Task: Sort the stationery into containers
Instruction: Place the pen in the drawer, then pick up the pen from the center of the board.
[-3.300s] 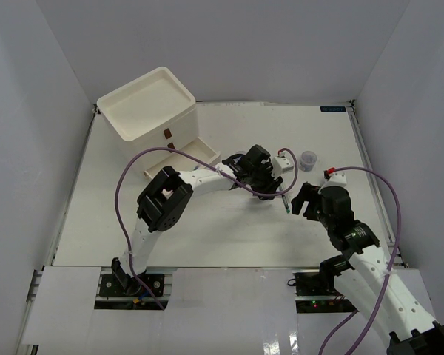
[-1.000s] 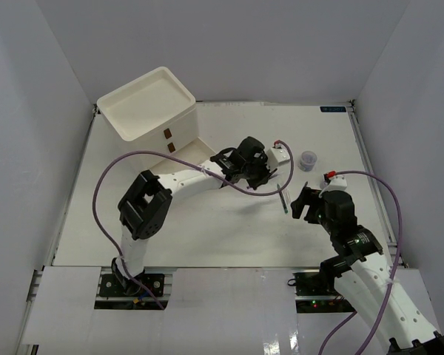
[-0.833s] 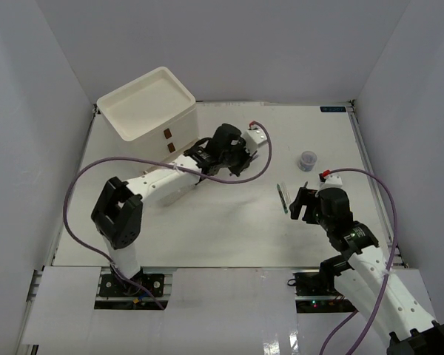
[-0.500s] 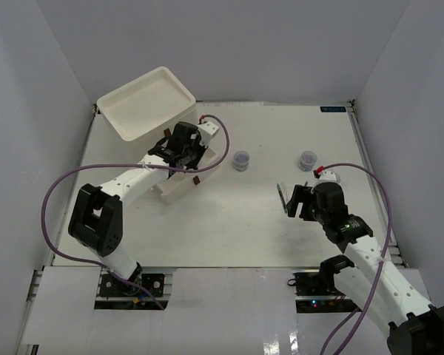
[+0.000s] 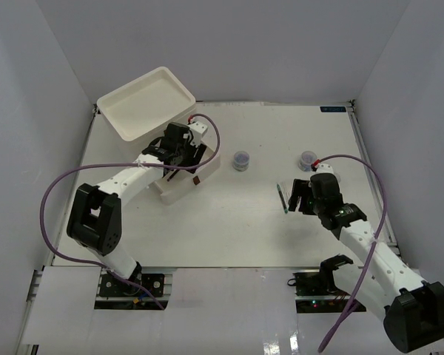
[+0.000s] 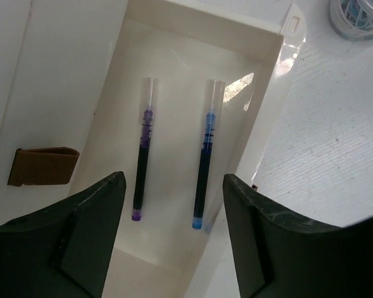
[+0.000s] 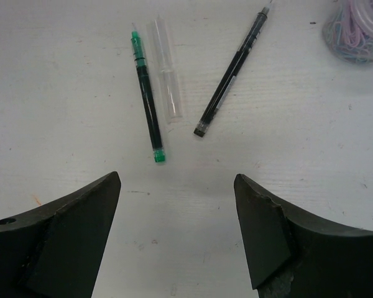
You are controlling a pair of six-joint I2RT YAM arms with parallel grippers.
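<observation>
Lying parallel along the drawer [image 6: 177, 62], two pens [image 6: 143, 155] under the spread left gripper [image 6: 171, 198]; right gripper [image 7: 177, 186] spread too.

White table [image 5: 229, 222] enclosed by plain pale walls [image 5: 281, 44].

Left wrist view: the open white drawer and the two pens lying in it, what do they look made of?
The open white drawer: probably moulded plastic, smooth and slightly glossy, with a bright reflection on its wall. The purple-ink pen and blue-ink pen: seemingly clear plastic barrels, since the ink shows inside.
</observation>
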